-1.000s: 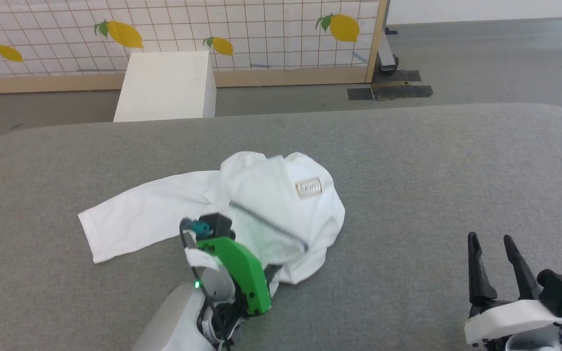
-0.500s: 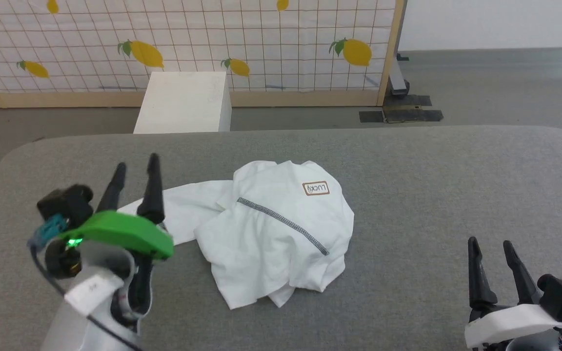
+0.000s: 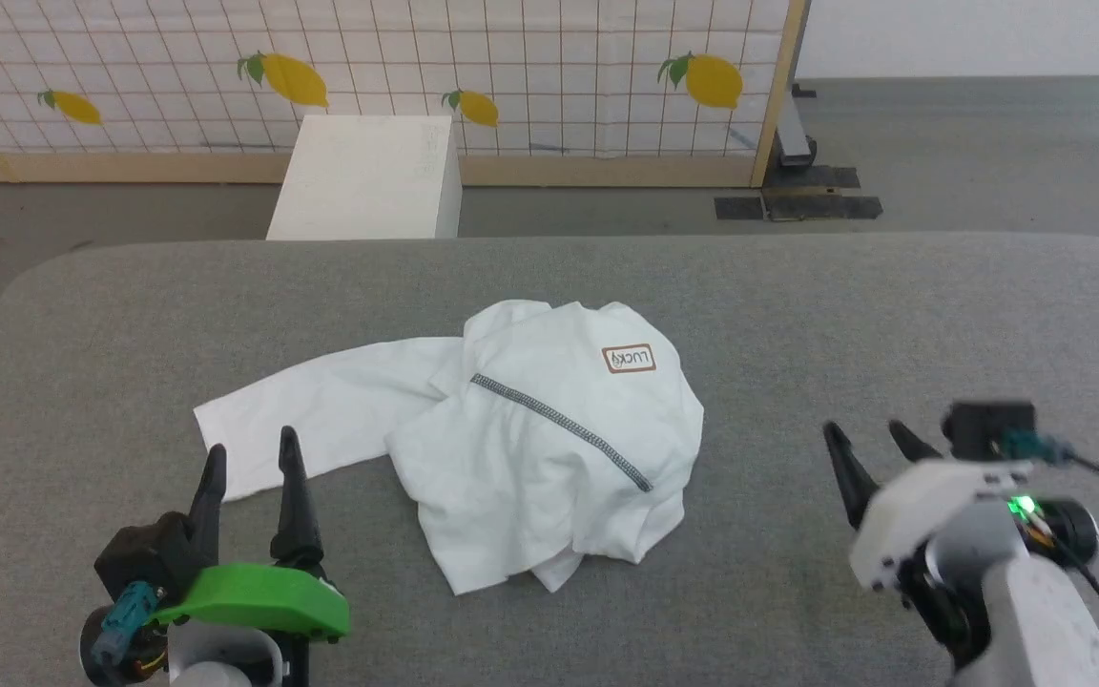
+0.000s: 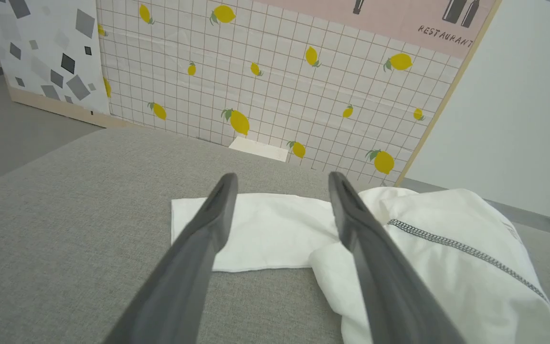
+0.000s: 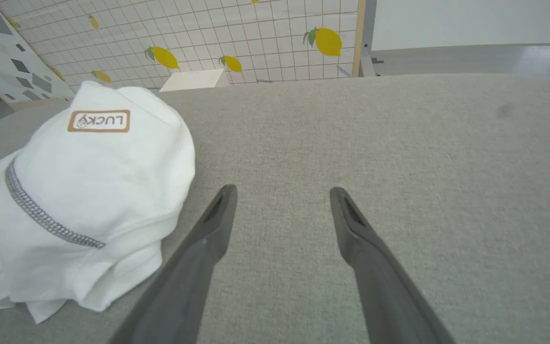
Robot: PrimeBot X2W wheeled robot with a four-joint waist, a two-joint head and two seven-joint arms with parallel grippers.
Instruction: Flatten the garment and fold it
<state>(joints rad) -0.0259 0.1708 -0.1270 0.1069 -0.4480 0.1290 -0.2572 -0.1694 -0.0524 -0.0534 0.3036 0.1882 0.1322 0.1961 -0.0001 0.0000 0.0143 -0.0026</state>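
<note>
The garment lies crumpled in the middle of the grey table, a white T-shirt with a grey zigzag seam and a brown-bordered LUCKY patch on top; one flat part stretches out to the left. My left gripper stands open near the table's front left, its tips just short of that flat part's near edge, holding nothing. In the left wrist view the garment lies beyond the open left gripper. My right gripper is open to the garment's right, apart from it. The garment sits left of the right gripper.
A rigid white box stands on the floor behind the table, against a lemon-patterned tiled screen. Grey floor lies beyond at the right. Bare grey table surface spreads to the right of the garment and along the front.
The left gripper let go of the garment, opened and drew back to the front left. The right gripper moved inward. The camera view shifted too.
</note>
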